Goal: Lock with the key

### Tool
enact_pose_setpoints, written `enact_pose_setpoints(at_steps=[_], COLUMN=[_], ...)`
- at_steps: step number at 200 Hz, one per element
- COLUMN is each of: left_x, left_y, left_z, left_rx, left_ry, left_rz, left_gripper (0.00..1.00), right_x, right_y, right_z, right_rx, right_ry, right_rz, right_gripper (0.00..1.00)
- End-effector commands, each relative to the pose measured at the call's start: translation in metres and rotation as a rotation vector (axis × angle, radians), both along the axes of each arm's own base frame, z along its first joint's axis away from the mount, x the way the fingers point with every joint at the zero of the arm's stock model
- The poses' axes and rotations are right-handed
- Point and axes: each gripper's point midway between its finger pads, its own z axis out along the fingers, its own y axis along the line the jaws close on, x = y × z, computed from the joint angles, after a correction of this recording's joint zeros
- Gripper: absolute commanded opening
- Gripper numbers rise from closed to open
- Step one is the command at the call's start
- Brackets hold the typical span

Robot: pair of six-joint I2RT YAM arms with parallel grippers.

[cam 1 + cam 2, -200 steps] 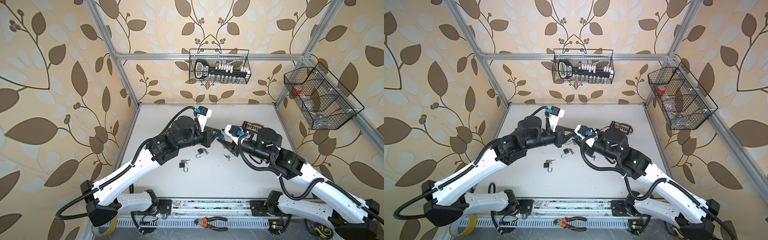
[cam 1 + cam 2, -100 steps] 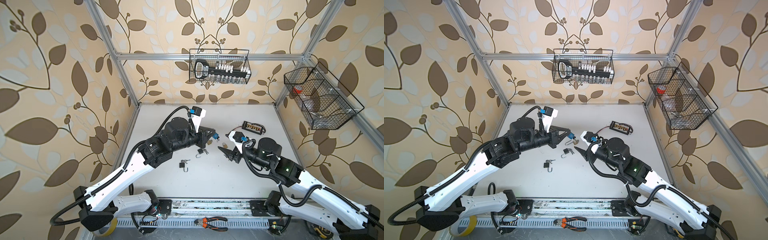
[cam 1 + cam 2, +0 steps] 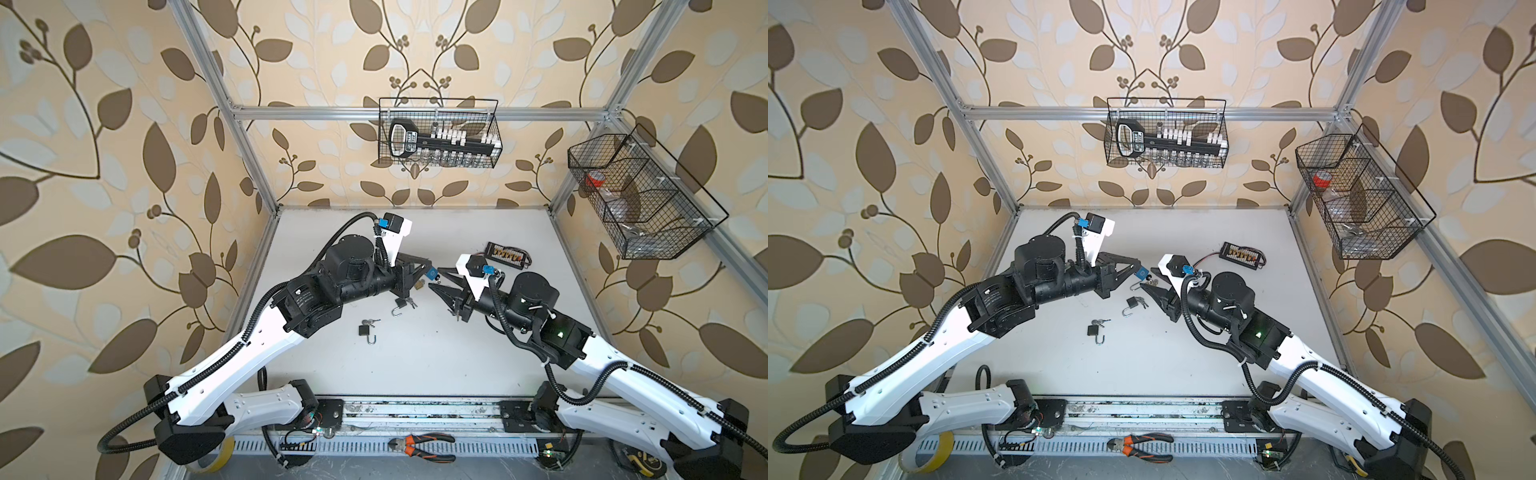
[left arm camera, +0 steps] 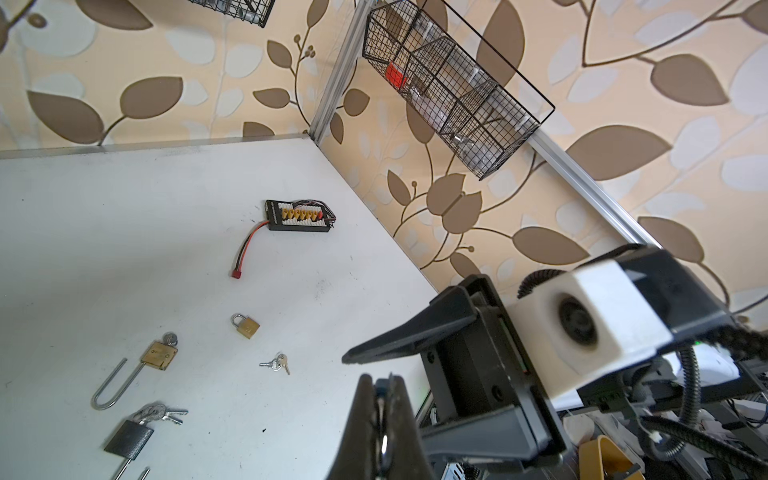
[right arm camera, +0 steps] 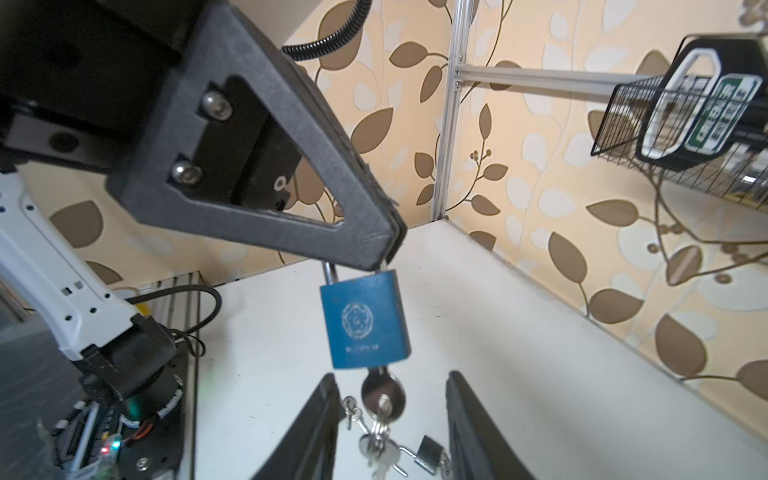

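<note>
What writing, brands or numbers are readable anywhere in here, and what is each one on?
No text is clear enough to quote.
Blue padlock: round emblem above a line of tiny print, too blurred to read.
Key-shaped holder: green-and-white label, too blurred to read.
Left arm sticker: white print, too small to read.
Board: print along its edge, too small to read.

arms: white plastic shells (image 3: 266, 347), black round joints (image 3: 348, 254) | cables: black ribbed hoses (image 3: 259, 309) | ends: black triangular fingers (image 5: 249, 222), silver screws (image 5: 216, 104)
</note>
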Motion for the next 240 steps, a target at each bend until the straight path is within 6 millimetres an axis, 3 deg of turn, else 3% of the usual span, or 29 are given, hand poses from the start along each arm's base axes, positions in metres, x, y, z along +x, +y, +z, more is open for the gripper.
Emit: enact_pose_setpoints(at_steps=[1,96,127,198,219,240], left_x=[-0.008,-0.008,-0.009,-0.013,-0.008,0.007], left_y=[0.006,0.01,0.011,0.027,0.032,0.048], left_z=[0.037,0.04,0.043,0.056,0.049,0.028], left_rx=[-0.083,-0.086,-0.089,-0.121,-0.088,0.006], left_ry=[-0.085,-0.104,-0.109,-0.138,-0.133,-0.102], left_rz=[-0.02,-0.005,-0.003,0.037,0.077,0.199], left_gripper=[0.0,0.0,0.0,0.0,0.0,0.0], right_x=[0.0,0.008,0.011,0.026,0.032,0.04], right_y=[0.001,-0.007,-0.011,-0.033,-0.038,-0.044], right_z=[0.008,-0.006,-0.012,-0.06,-0.072,-0.103], right_rx=[0.029,0.009,0.0,-0.064,-0.097,-0.171], right_ry=[-0.007,0.027,0.041,0.145,0.182,0.285], right_rz=[0.005,-0.06,-0.089,-0.221,-0.258,-0.322], right_gripper=[0.35,0.0,0.0,0.0,0.0,0.0])
